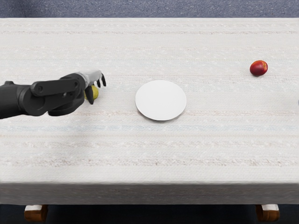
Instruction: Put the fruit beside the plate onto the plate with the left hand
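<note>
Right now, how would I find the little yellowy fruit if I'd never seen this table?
Start at the round white plate in the middle of the pale table. Look to the picture's left of it, where the dark arm ends in the left hand; the yellow-green fruit peeks out right at that hand. The red fruit sits alone far to the right.

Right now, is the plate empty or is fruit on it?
Empty. The plate is bare white; the yellow-green fruit sits off it by the left hand, the red fruit far right.

Fruit (95,92) left of plate (160,100)
</note>
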{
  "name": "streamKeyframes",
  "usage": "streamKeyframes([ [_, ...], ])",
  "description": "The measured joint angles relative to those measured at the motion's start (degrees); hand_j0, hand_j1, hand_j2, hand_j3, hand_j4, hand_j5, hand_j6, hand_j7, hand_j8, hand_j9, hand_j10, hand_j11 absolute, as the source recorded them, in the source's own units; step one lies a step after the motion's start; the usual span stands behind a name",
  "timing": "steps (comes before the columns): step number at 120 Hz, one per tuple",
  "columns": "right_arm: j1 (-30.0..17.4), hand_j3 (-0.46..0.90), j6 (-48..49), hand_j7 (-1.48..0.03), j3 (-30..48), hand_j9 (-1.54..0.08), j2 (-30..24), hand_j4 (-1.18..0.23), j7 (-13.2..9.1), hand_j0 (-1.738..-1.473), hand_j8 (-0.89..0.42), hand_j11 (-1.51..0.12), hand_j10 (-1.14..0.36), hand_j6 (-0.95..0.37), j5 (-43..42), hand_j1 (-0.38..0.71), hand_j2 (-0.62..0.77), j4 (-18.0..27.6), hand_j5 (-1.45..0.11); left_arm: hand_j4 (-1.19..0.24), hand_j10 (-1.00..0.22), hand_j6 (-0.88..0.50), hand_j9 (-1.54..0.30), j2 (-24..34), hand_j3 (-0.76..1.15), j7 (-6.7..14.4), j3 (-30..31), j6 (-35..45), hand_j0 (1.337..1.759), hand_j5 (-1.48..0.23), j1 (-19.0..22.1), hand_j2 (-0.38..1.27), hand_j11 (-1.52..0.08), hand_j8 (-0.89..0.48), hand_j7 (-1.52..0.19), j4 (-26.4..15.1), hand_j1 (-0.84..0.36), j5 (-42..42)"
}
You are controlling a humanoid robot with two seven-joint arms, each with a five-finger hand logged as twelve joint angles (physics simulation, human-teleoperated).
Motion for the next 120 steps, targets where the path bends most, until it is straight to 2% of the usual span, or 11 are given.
streamKeyframes([
  [60, -0.03, 0.0, 0.0, -0.04, 0.0, -0.04, 0.0, -0.03, 0.02, -1.658, -0.03, -0.04, -0.03, -0.03, 0.0, -0.31, -0.01, 0.0, -0.04, -0.48, -0.48, -0.48, -0.63, -0.27, 0.0, -0.14, 1.04, 2.13, 1.657, -0.63, 1.18, 0.09, -0.63, -0.49, -0.63, 1.33, -0.22, 0.4],
  [65, -0.02, 0.0, 0.0, -0.04, 0.0, -0.04, 0.0, -0.03, 0.02, -1.658, -0.03, -0.04, -0.03, -0.03, 0.0, -0.31, -0.01, 0.0, -0.04, -0.51, -0.5, -0.5, -0.66, -0.27, 0.0, -0.14, 1.17, 2.13, 1.657, -0.65, 1.21, 0.09, -0.66, -0.47, -0.65, 1.38, -0.23, 0.42],
  [79, 0.0, 0.0, 0.0, -0.04, 0.0, -0.04, 0.0, -0.03, 0.0, -1.658, -0.03, -0.04, -0.03, -0.03, 0.0, -0.31, -0.01, 0.0, -0.04, -0.62, -0.6, -0.42, -0.84, -0.23, 0.0, -0.1, 1.4, 2.07, 1.651, -0.82, 1.34, 0.09, -0.84, -0.39, -0.83, 1.42, -0.24, 0.53],
  [101, -0.01, 0.0, 0.0, -0.04, 0.0, -0.04, 0.0, -0.03, 0.02, -1.658, -0.03, -0.04, -0.03, -0.03, 0.0, -0.31, -0.01, 0.0, -0.04, -0.78, -0.57, -0.4, -1.04, -0.28, 0.04, -0.14, 1.76, 2.19, 1.645, -0.99, 1.63, 0.15, -1.06, -0.33, -1.02, 1.42, -0.25, 0.54],
  [107, 0.0, 0.0, 0.0, -0.04, 0.0, -0.04, 0.0, -0.03, 0.0, -1.658, -0.03, -0.04, -0.03, -0.03, 0.0, -0.31, -0.01, 0.0, -0.04, -0.8, -0.56, -0.41, -1.07, -0.28, -0.03, -0.14, 1.77, 2.14, 1.649, -1.02, 1.57, 0.16, -1.09, -0.34, -1.05, 1.39, -0.24, 0.38],
  [111, 0.0, 0.0, 0.0, -0.04, 0.0, -0.04, 0.0, -0.03, -0.01, -1.658, -0.03, -0.04, -0.03, -0.03, 0.0, -0.31, -0.01, 0.0, -0.04, -0.81, -0.57, -0.41, -1.09, -0.24, -0.2, -0.14, 1.78, 2.08, 1.654, -1.04, 1.38, 0.24, -1.11, -0.35, -1.07, 1.28, -0.24, 0.22],
  [120, 0.01, 0.0, 0.0, -0.04, 0.0, -0.04, 0.0, -0.03, 0.0, -1.658, -0.03, -0.04, -0.03, -0.03, 0.0, -0.31, -0.01, 0.0, -0.04, -0.82, -0.58, -0.41, -1.12, 0.24, -0.14, -0.19, 1.71, 1.88, 1.653, -1.08, 0.69, 0.5, -1.13, -0.36, -1.1, 0.83, -0.29, -0.03],
])
